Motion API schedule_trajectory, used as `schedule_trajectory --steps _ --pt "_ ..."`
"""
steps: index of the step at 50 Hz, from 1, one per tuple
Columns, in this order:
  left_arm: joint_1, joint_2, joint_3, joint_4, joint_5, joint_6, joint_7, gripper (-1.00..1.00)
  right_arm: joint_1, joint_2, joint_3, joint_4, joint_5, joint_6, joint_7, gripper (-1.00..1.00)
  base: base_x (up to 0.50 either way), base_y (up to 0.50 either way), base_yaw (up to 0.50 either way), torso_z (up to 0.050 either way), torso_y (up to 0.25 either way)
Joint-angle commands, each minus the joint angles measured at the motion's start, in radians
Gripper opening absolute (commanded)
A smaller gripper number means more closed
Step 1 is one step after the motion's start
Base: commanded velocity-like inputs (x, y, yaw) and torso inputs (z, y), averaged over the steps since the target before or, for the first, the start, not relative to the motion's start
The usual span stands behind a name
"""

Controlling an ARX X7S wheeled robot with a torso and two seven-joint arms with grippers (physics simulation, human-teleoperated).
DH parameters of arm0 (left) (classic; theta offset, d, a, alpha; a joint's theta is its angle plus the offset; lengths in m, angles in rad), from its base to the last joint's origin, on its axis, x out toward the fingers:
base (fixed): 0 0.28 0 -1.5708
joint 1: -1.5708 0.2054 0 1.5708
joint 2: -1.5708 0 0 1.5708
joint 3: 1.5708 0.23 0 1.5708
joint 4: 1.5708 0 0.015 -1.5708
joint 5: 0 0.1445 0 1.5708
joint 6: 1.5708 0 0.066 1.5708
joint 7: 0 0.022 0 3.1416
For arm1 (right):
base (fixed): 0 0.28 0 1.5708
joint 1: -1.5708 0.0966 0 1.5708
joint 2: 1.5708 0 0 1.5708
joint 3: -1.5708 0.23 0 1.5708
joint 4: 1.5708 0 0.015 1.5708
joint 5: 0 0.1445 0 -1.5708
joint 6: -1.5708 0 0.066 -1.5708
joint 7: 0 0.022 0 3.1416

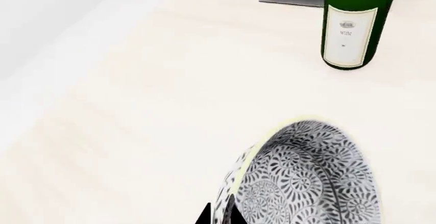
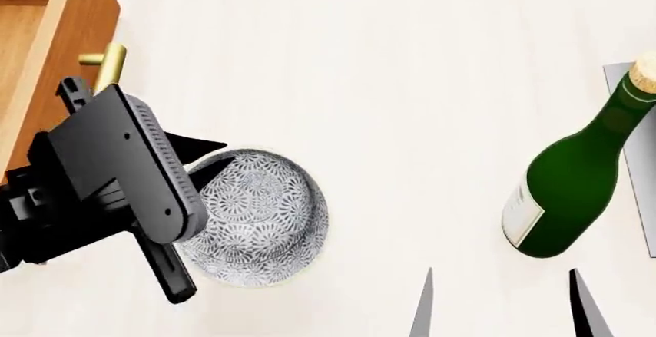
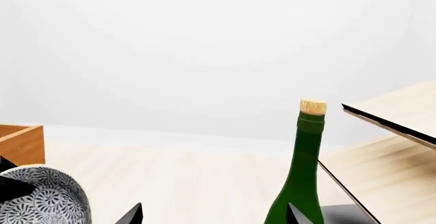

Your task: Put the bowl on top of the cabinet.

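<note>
Left arm [image 2: 103, 183]: matte black, boxy wrist housing with a flat faceted top plate, smooth and plain. Left gripper [image 2: 205, 153] fingers black, tapering to sharp points. Right gripper [image 2: 502, 306]: two dark grey thin pointed blades.

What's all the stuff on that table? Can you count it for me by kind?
Bowls: 1, the bowl, patterned grey and white
Bottles: 1, the green wine bottle with a cork
Cabinets: 1, the wooden cabinet with a brass handle
Racks: 1, the slanted rack, only partly in view
Total: 4
</note>
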Motion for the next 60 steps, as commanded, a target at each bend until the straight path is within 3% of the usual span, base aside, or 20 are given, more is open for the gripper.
schedule_trajectory --steps 1,11,21,22,32,33,41,52,60 --pt "-0.078 0.015 -0.108 0.047 -0.010 -0.098 0.002 -1.00 0.004 -0.017 0.027 -0.001 -0.011 0.028 -0.016 1.00 0.00 0.00 0.00 0.000 0.000" --pt "-0.183 0.041 -0.237 0.079 -0.056 -0.212 -0.025 -1.00 0.002 -0.014 0.026 -0.009 -0.010 0.032 -0.011 1.00 0.00 0.00 0.00 0.000 0.000" --pt "-0.184 0.040 -0.237 0.079 -0.060 -0.211 -0.028 -1.00 0.002 -0.011 0.024 -0.009 -0.009 0.031 -0.008 1.00 0.00 0.00 0.00 0.000 0.000" --pt "-0.294 0.079 -0.349 -0.054 -0.018 -0.211 -0.089 -1.00 0.000 -0.012 0.022 -0.011 -0.012 0.032 -0.006 1.00 0.00 0.00 0.00 0.000 0.000" --pt "-0.359 0.098 -0.389 -0.137 0.006 -0.210 -0.123 -1.00 0.000 -0.009 0.018 -0.010 -0.013 0.032 -0.003 1.00 0.00 0.00 0.00 0.000 0.000" --pt "-0.405 0.120 -0.453 -0.241 0.041 -0.175 -0.170 -1.00 0.001 -0.009 0.018 -0.009 -0.013 0.032 -0.002 1.00 0.00 0.00 0.00 0.000 0.000" --pt "-0.502 0.141 -0.564 -0.452 0.084 -0.168 -0.242 -1.00 0.003 -0.007 0.017 -0.008 -0.011 0.035 0.000 1.00 0.00 0.00 0.00 0.000 0.000" --pt "-0.597 0.136 -0.684 -0.602 0.105 -0.167 -0.305 -1.00 0.010 -0.004 0.019 -0.003 -0.003 0.038 0.004 1.00 0.00 0.00 0.00 0.000 0.000" --pt "-0.658 0.138 -0.788 -0.603 0.109 -0.186 -0.367 -1.00 0.013 -0.002 0.020 -0.003 0.001 0.041 0.008 1.00 0.00 0.00 0.00 0.000 0.000"
